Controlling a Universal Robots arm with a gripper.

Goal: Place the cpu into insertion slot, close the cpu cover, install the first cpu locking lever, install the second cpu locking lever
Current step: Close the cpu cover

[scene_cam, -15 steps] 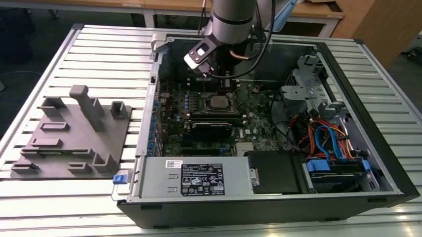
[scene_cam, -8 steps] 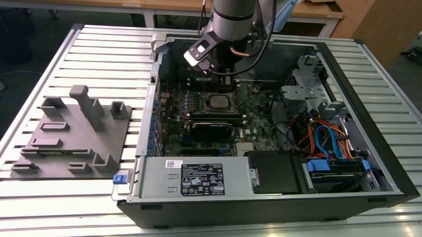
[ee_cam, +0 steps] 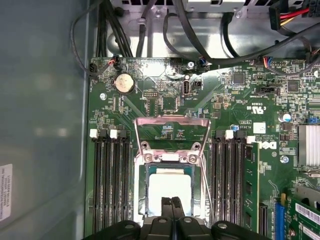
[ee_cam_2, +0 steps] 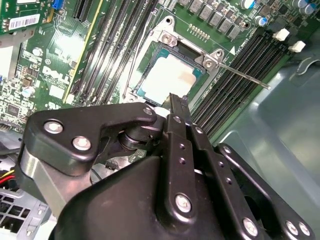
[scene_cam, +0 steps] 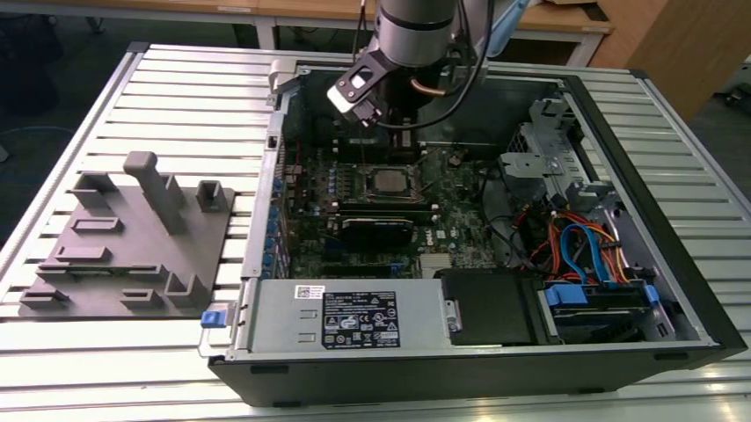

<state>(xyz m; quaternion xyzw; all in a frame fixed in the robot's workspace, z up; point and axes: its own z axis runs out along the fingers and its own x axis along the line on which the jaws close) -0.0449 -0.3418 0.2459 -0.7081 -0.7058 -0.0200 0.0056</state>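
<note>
- Jaws pinched narrow, tips together, nothing btwn them. In both wrist views they hang just over one edge of the cpu (ee_cam: 170, 186); can't tell if they touch it.
- Risk 1: jaws this low and this close could nudge the chip sideways or tip a corner up. A skewed cpu in the insertion slot (ee_cam: 142, 197) prob. means bent contacts underneath.
- Risk 2: the cpu cover (ee_cam: 171, 121) looks swung open, away from the chip on the side opposite the jaws. If it drops or gets pushed down w/ the chip not flat, the frame would bite the chip's edge instead of framing it.
- Risk 3: a thin locking lever (ee_cam_2: 245, 75) sticks out free from one slot corner, over the memory slots (ee_cam: 107, 185). Springy wire, so narrow tips could slip off and hit the circuit board (ee_cam: 165, 102) or small parts nearby.
- Risk 4: the arm (scene_cam: 411, 35) reaches deep into the PC case (scene_cam: 692, 290), w/ cables and case walls close by, so there's snag or bump risk on any wide swing.
- Cpu look: small flat square, dull silver-grey top, glare washes it nearly white. Appears to lie level inside the slot, dark rim showing on its sides, top fully bare w/ no frame over it.
- Location: the slot sits mid-board btwn two banks of memory slots; the case lies open on the slatted table (scene_cam: 188, 97).
</note>
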